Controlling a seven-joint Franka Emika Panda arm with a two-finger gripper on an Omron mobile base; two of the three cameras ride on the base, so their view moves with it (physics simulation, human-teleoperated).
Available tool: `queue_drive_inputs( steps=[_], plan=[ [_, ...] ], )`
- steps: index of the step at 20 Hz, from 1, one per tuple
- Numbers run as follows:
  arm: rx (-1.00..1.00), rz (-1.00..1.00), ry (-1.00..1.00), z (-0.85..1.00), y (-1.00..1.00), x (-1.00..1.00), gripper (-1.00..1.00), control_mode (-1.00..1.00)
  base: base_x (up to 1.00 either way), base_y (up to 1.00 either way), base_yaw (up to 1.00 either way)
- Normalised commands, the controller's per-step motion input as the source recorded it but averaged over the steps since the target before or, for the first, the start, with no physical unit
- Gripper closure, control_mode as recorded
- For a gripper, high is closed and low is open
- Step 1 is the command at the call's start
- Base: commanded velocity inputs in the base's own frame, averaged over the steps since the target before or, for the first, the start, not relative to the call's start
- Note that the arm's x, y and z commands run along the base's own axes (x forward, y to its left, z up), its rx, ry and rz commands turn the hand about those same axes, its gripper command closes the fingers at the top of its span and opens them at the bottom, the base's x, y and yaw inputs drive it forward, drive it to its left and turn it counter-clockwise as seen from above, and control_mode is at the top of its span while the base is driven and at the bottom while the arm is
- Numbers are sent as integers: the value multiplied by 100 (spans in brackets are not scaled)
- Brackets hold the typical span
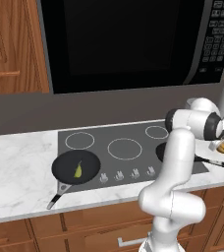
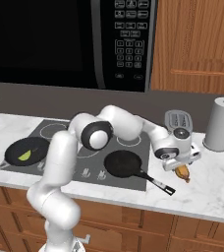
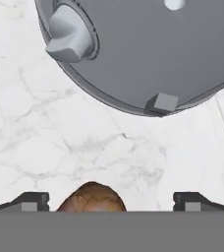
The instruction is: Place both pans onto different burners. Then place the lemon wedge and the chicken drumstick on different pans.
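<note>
Golden-brown, the chicken drumstick (image 3: 91,197) lies on the marble surface (image 1: 15,167) right of the cooktop, between my tool's (image 3: 111,199) spread, empty jaws. With the lemon wedge (image 1: 78,170) in the left pan (image 1: 75,166), I judge the drumstick pickup is in hand: next lower, clamp, carry it to the empty pan (image 2: 123,163).
</note>
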Motion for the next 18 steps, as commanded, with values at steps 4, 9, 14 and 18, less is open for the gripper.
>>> queue_drive_inputs(
  steps=[4, 9, 14, 18],
  plan=[
    [0, 0, 0, -30, 0, 18, 100, -100, 0, 0, 0],
    [0, 0, 0, -23, 0, 4, 100, -100, 0, 0, 0],
    [2, 0, 0, -15, 0, 1, 100, -100, 0, 0, 0],
    [1, 0, -1, 4, 0, -2, 100, -100, 0, 0, 0]
  ],
)
